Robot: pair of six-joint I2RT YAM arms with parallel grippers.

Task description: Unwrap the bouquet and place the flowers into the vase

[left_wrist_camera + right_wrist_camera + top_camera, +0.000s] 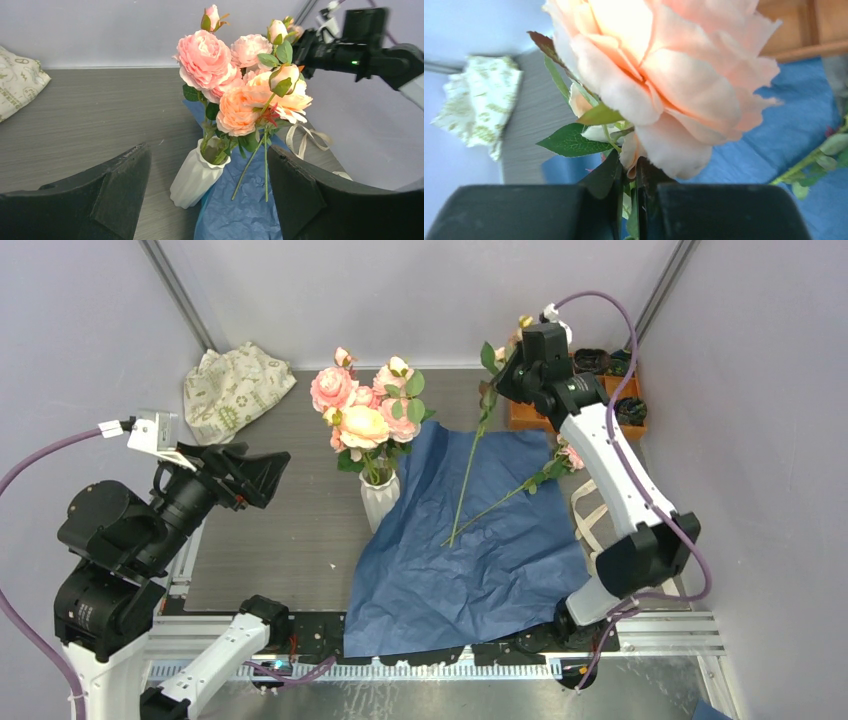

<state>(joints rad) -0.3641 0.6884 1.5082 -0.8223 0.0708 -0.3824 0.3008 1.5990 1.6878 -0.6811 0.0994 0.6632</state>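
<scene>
One peach rose (659,75) is pinched in the right claw (638,205), its long stem (468,470) hanging below; the vase (380,502) stands to its left, nearer the wide-open left claw (262,478).

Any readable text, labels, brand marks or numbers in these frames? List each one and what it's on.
None readable.
The patterned cloth has printed greenish motifs, too small and blurred to read as words.
The vase, the blue wrapping paper and the orange tray show no print.
</scene>
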